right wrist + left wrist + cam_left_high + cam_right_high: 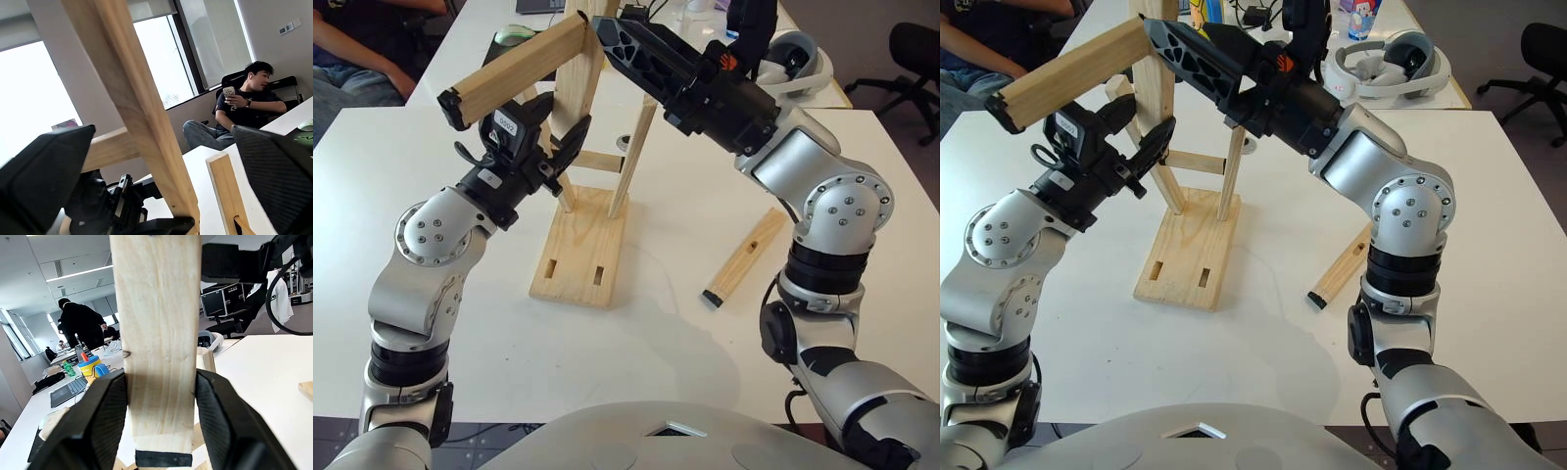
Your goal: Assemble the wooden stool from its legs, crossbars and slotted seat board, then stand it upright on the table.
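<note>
Gripping a seemingly light, stiff wooden leg (524, 61) near its capped end, the left gripper (161, 406) is clamped on it above the seat board (573, 255) (a mid-length hold would probably balance better), with the right gripper (164, 134) spread by the held leg's upper end.

Seat board (576, 257) lying flat, two legs (636, 157) standing in it; third leg (519, 67) aloft, tilted; fourth leg (744, 257) lying apart.

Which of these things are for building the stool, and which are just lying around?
For the stool: seat board; upright legs; crossbar between them; held leg, in the left gripper; loose leg lying flat.

Just lying about: white headset; cup.
</note>
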You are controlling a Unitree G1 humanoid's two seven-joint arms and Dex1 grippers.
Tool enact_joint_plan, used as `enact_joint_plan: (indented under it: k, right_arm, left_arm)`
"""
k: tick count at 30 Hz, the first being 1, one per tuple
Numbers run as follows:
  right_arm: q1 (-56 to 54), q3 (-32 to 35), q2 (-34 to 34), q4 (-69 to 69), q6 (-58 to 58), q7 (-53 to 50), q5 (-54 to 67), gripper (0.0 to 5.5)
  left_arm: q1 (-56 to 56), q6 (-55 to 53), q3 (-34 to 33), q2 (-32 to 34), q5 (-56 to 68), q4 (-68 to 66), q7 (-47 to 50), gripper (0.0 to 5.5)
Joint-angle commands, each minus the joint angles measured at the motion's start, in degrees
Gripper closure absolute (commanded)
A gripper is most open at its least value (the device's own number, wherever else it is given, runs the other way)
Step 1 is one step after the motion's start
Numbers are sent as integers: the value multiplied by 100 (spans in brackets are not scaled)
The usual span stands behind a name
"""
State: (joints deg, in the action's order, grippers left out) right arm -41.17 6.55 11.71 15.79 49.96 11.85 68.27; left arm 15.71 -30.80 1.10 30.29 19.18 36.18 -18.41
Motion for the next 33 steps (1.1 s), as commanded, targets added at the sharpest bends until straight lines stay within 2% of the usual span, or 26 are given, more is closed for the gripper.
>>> enact_joint_plan:
  k: [1,6,21,31,32,33]
  right_arm:
    - [-252,242,-78,-32,-51,-199,272,110]
    - [-461,410,-96,-253,-74,-293,471,193]
    - [-448,290,-141,-243,-3,-362,557,425]
    - [-640,340,24,-474,-90,-91,339,434]
    - [-647,338,34,-484,-93,-66,327,435]
    - [-651,335,41,-490,-94,-42,320,435]
  left_arm:
    - [18,116,0,46,-230,-74,-91,345]
    - [-22,196,14,27,-415,-115,-157,345]
    - [22,493,135,13,-1023,-206,-335,345]
    - [151,163,-194,-210,-491,-123,-495,345]
    - [148,120,-213,-220,-411,-101,-525,309]
    - [148,85,-226,-232,-356,-77,-541,302]
